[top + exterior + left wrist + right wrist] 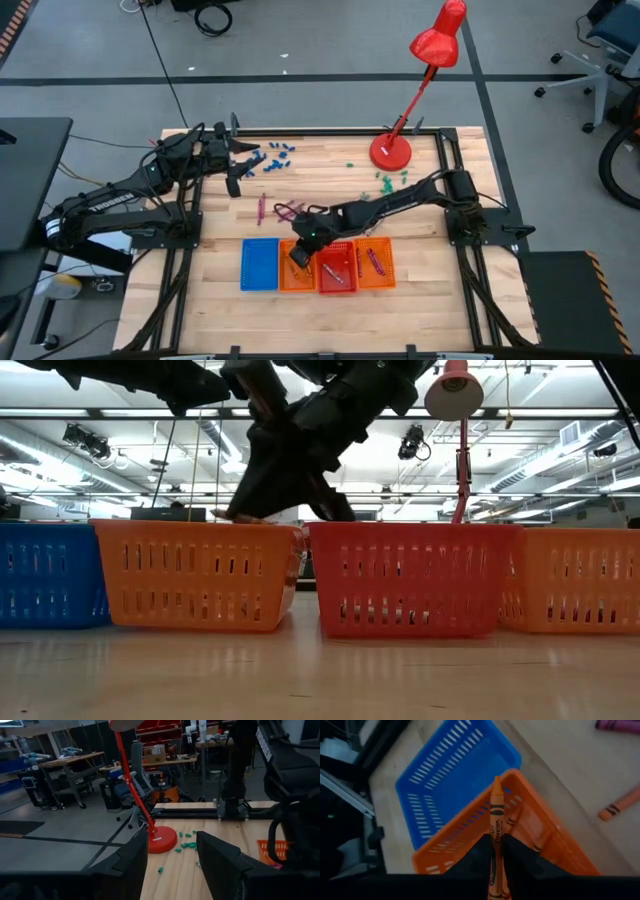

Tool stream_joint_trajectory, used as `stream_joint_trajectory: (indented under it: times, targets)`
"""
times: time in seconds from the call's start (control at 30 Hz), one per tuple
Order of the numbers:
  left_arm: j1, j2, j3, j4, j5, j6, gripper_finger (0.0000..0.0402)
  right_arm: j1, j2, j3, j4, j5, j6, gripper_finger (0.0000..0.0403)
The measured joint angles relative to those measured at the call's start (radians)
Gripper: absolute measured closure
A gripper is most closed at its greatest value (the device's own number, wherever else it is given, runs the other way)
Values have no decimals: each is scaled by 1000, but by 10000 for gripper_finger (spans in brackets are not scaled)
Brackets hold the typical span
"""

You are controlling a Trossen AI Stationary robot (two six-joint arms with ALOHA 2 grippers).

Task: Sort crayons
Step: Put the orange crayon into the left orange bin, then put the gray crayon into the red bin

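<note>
My right gripper (299, 252) is over the left orange tray (293, 274) and is shut on an orange crayon (496, 812). In the low view it hangs just above that tray's rim (200, 528). Loose magenta crayons (286, 210) and one more (262, 207) lie flat on the wood behind the trays. A loose orange crayon (619, 805) lies on the table beside the tray. My left gripper (237, 172) is open and empty at the table's far left, near the blue bits (277, 155). My right gripper pinches the orange crayon's rear part (493, 851) between its two fingers (479, 856). The crayon runs along the fingers and sticks out ahead of them. Its tip (496, 781) is over the orange tray's far wall. It is lifted clear of the tray and the table.
Four trays stand in a row near the front edge: blue (259, 264), orange, red (337, 268) and orange (375, 263), the last holding purple crayons. A red desk lamp (391, 151) stands at the far right, with green bits (388, 180) by its base.
</note>
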State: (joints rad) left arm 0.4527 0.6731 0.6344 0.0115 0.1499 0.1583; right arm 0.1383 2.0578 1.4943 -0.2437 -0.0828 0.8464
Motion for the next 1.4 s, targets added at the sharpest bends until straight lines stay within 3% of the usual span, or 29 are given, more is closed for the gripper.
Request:
stream_joint_trajectory:
  times: [0.33, 0.5, 0.83, 0.97, 1.4]
  targets:
    - [4, 0, 0, -1, 0, -6, 221, -32, -26, 6, -33, -95, -34, 296]
    - [4, 0, 0, -10, 0, -13, 221, -76, -67, 9, -104, -17, -84, 294]
    - [4, 0, 0, -24, 0, -14, 221, -181, -92, 8, -651, 208, -166, 293]
    - [4, 0, 0, -27, 0, -16, 221, -230, -92, 8, -771, 284, -171, 290]
    - [4, 1, 0, -69, 0, -17, 221, -356, -93, -84, -768, 122, -267, 290]
